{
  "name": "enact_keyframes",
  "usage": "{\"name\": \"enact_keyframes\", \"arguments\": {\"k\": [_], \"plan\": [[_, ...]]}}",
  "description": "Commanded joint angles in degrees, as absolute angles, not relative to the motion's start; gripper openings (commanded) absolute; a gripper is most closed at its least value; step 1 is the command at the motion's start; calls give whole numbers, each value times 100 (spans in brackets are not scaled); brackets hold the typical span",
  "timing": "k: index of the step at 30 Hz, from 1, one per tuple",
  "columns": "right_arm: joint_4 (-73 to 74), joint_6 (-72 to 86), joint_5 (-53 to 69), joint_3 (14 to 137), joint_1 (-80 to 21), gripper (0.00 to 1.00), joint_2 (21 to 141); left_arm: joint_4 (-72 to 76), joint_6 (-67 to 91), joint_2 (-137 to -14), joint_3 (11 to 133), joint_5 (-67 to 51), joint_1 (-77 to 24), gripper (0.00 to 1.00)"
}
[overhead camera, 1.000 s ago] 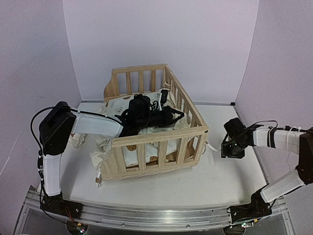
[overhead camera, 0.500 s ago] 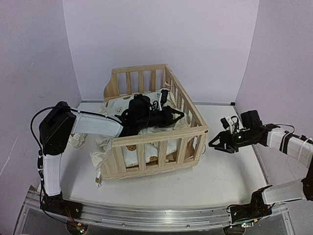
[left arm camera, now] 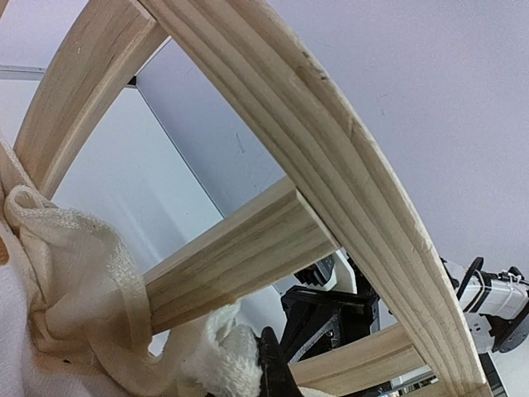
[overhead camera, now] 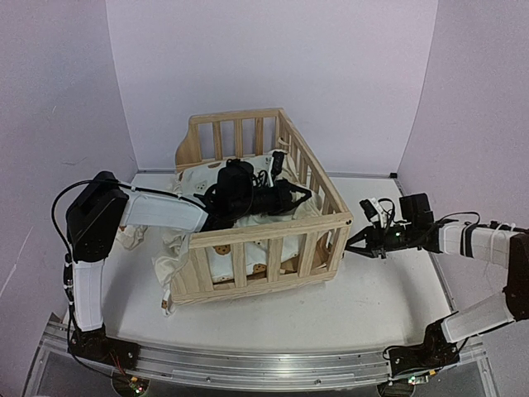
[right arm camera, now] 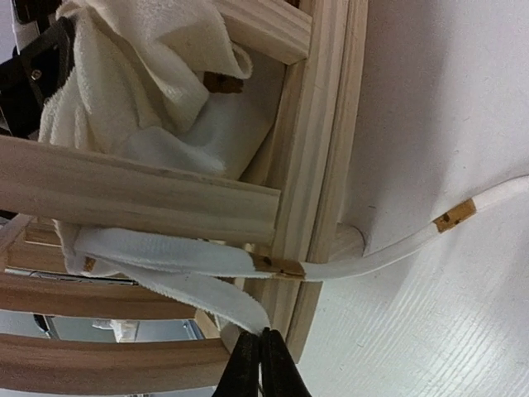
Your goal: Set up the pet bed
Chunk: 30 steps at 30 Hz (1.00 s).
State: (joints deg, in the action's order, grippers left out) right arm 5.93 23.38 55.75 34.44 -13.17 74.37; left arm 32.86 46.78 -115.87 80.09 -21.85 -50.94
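The pine pet bed frame (overhead camera: 273,227) stands mid-table with the cream cushion (overhead camera: 194,175) bunched inside. My left gripper (overhead camera: 302,195) reaches in toward the right rail. It is shut on the cushion's fluffy edge (left arm camera: 211,351), and only one black finger (left arm camera: 277,368) shows. A cushion tie (left arm camera: 50,318) is knotted round a slat. My right gripper (right arm camera: 260,364) is at the frame's front right corner (right arm camera: 322,124), shut on the end of a white tie (right arm camera: 190,289) that comes out between the slats. In the top view it sits at the right gripper (overhead camera: 351,243).
A second tie with brown patches (right arm camera: 455,215) trails over the white table beside the corner post. Loose cream fabric (overhead camera: 169,256) hangs out of the frame's left side onto the table. Purple walls close in behind and at both sides.
My right arm swung in from the right toward the frame's front right corner, and its gripper went from open to shut on the tie. The left arm has not moved.
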Motion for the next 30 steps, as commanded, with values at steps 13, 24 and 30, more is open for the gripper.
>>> {"name": "enact_keyframes", "arguments": {"k": [13, 24, 30], "plan": [[-1560, 3908, 5979, 3571, -2265, 0, 7499, 3217, 4552, -11047, 7905, -2083, -5019, 6], [-1961, 4332, 5987, 3587, -2393, 0, 7603, 1413, 3431, -10138, 7877, -1383, -5001, 61], [-1941, 5241, 5896, 3654, -2483, 0, 7716, -959, 2427, -9273, 8356, -860, -5002, 79]]}}
